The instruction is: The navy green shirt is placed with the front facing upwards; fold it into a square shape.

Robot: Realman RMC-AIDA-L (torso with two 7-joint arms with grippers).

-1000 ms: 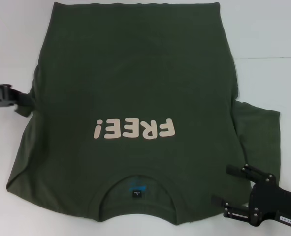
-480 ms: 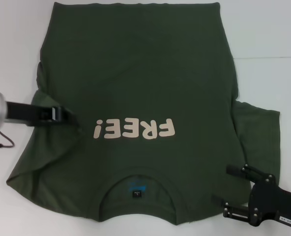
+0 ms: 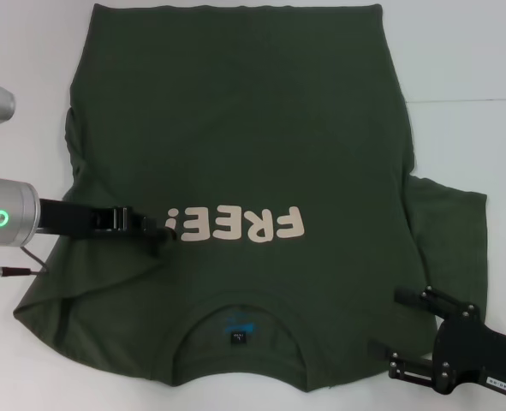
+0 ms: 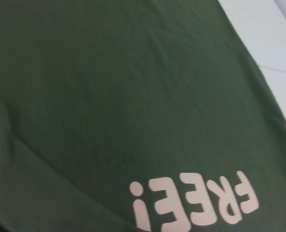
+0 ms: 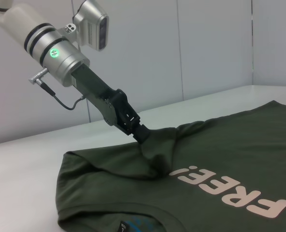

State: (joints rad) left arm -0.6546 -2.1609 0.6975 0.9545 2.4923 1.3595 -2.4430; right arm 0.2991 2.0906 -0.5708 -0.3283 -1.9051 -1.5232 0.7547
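The navy green shirt [image 3: 235, 128] lies front up on the white table, its cream "FREE!" lettering [image 3: 235, 225] upside down to me and the collar [image 3: 240, 330] nearest me. My left gripper [image 3: 163, 229] is shut on the shirt's left sleeve, holding it bunched and raised over the chest beside the exclamation mark. From the right wrist view the left gripper [image 5: 142, 133] pinches a peak of cloth. The right sleeve [image 3: 449, 231] lies spread flat. My right gripper [image 3: 386, 322] rests open at the shirt's near right shoulder, holding nothing.
White table [image 3: 475, 68] surrounds the shirt, with bare surface on the far right and far left. A pale wall [image 5: 205, 48] rises behind the table in the right wrist view. A thin cable [image 3: 13, 271] hangs by the left wrist.
The left gripper has carried the left sleeve inward from the shirt's left edge to the exclamation mark, folding the cloth over the body. The right arm has stayed still.
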